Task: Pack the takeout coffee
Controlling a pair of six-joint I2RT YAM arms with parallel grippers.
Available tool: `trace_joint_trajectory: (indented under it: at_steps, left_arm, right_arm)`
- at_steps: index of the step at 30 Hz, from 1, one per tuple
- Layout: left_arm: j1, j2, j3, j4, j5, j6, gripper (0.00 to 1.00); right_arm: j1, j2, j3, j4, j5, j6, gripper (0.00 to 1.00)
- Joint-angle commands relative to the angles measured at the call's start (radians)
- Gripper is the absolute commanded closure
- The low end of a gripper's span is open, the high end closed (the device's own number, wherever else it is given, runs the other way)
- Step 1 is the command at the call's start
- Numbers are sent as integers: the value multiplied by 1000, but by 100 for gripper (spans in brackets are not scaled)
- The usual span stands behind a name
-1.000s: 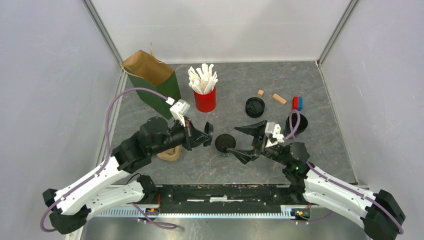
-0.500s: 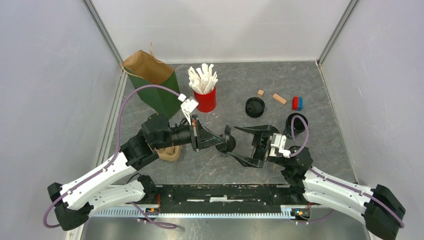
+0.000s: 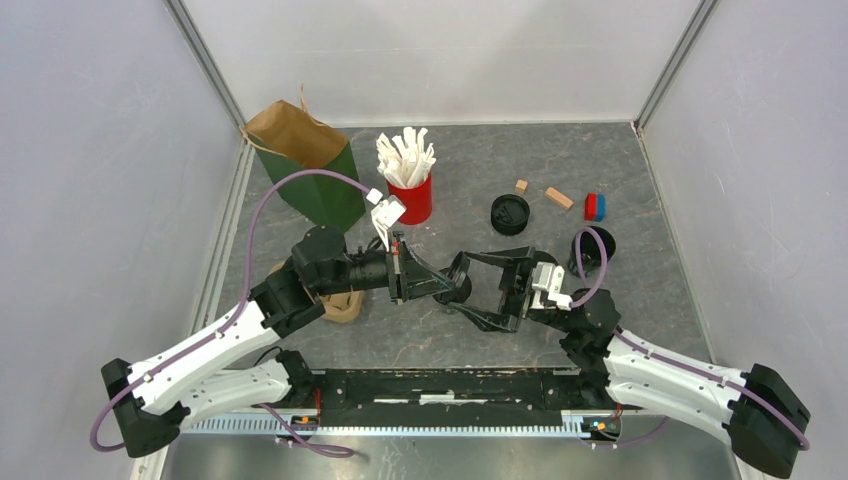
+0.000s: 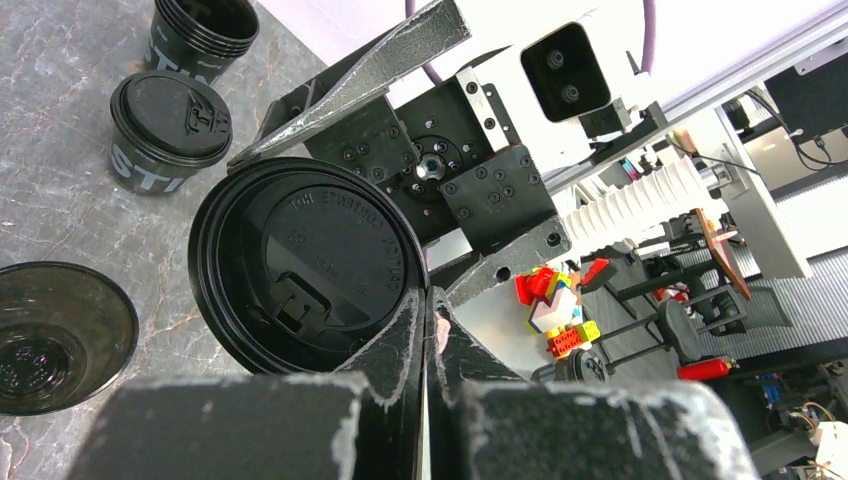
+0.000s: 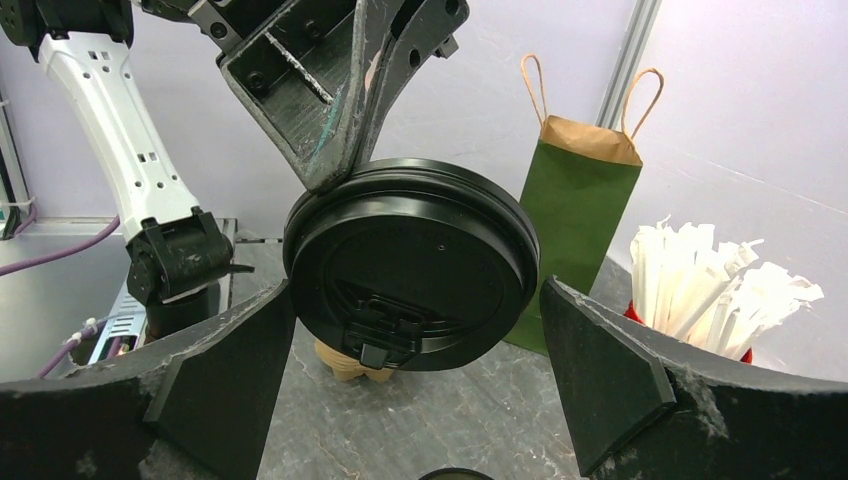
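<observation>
The left gripper (image 5: pixel 340 170) clamps the lid (image 5: pixel 420 250) rim at 11 o'clock; the spread right gripper (image 5: pixel 415 295) should close squarely at 3 and 9 o'clock before release.

Lid (image 5: pixel 410 240) inside right gripper's (image 5: pixel 415 288) open jaws

From above, the flat round black plastic lid (image 3: pixel 461 274) is partly hidden by the left gripper (image 3: pixel 447 285). A tan rounded piece (image 3: pixel 341 306), material unclear, at its 9 o'clock lies half under the left arm (image 3: pixel 300 285). The left wrist view's edge cuts a dark see-through plastic cup (image 4: pixel 55 335) at 8 o'clock.
</observation>
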Motion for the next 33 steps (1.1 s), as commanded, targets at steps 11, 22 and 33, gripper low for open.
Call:
trace_joint_trajectory:
  at_steps: [11, 22, 33]
  left_arm:
    - [2, -9, -10, 46, -14, -30, 98]
    - [2, -25, -27, 95, -66, -37, 98]
    - [2, -21, -49, 140, -69, -56, 98]
  right_arm:
    - [10, -1, 19, 33, 36, -4, 2]
    - [17, 13, 25, 22, 81, 28, 2]
    - [17, 24, 21, 27, 119, 43, 11]
